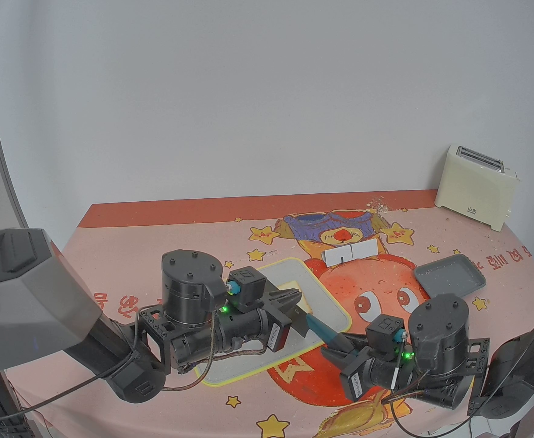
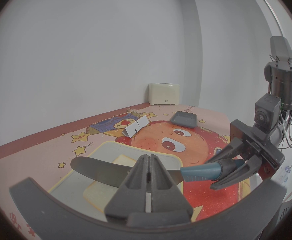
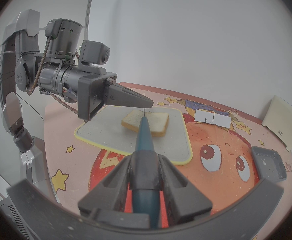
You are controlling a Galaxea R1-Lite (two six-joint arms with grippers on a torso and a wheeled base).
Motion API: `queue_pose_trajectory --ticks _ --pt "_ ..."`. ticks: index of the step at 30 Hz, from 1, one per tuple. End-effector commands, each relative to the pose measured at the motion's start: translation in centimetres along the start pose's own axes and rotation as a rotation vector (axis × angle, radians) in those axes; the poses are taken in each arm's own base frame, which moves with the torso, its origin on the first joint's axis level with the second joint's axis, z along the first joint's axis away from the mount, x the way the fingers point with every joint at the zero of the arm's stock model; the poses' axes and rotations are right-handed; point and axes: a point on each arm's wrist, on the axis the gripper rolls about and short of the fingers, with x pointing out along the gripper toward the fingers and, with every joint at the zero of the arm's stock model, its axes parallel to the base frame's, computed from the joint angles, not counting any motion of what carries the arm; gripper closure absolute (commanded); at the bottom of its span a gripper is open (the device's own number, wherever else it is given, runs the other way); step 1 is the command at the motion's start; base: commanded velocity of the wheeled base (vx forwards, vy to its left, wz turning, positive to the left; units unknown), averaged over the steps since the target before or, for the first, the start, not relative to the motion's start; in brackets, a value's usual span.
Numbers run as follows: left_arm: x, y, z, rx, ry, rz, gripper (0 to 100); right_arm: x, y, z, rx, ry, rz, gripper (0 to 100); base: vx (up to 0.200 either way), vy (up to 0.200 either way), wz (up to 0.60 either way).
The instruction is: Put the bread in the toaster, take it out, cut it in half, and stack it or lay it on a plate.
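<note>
The right gripper (image 1: 335, 347) is pinching the teal handle of the knife (image 2: 96, 169), fingers clamped on both sides of it, and is holding the blade on edge over the middle of the bread (image 3: 146, 121). Whether the edge is touching the slice I cannot tell. The left gripper (image 1: 296, 299), fingers pressed together with nothing between them, is reaching across the top of the blade, over the slice, and contact there is also unclear. The bread is lying flat on the board (image 1: 334, 311), which is sitting near the middle of the table (image 1: 157, 238), toward its near edge. It is showing as 1 whole piece, with no cut line visible. Its colour is not telling whether it has been toasted. Judging by this, the toaster (image 1: 477, 187) steps are looking finished: the toaster is standing at the far right corner with nothing sticking out of its slots. The cutting step is looking under way but not done. Left to do are splitting the slice into 2 halves and moving both to the plate (image 1: 449, 275), which is lying near the right edge, well apart from the board.
</note>
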Motion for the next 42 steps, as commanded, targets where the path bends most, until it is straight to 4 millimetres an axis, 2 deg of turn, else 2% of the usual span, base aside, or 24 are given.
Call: queue_pose_trajectory --ticks 1,12,14,21,31,42 --pt "0.3 0.0 -0.8 -0.004 0.028 0.0 100 -0.1 0.0 0.2 0.002 -0.009 0.001 100 0.0 0.0 0.0" --pt "0.3 0.3 0.3 -0.004 -0.01 0.008 100 -0.1 0.0 0.2 0.004 -0.01 0.001 100 0.0 0.0 0.0" --pt "-0.3 0.8 1.4 -0.022 -0.047 0.024 100 -0.1 0.0 0.3 0.005 -0.013 0.0 100 0.0 0.0 0.0" --pt "-0.5 2.6 2.2 -0.031 -0.078 0.07 100 -0.1 -0.1 0.2 0.005 -0.009 -0.003 100 0.0 0.0 0.0" --pt "-0.3 4.1 1.8 -0.049 -0.07 0.108 100 0.0 -0.2 0.3 0.005 -0.011 -0.005 100 0.0 0.0 0.0" --pt "-0.1 4.3 1.2 -0.055 -0.051 0.114 100 0.0 -0.3 0.2 0.006 -0.01 -0.008 100 0.0 0.0 0.0"
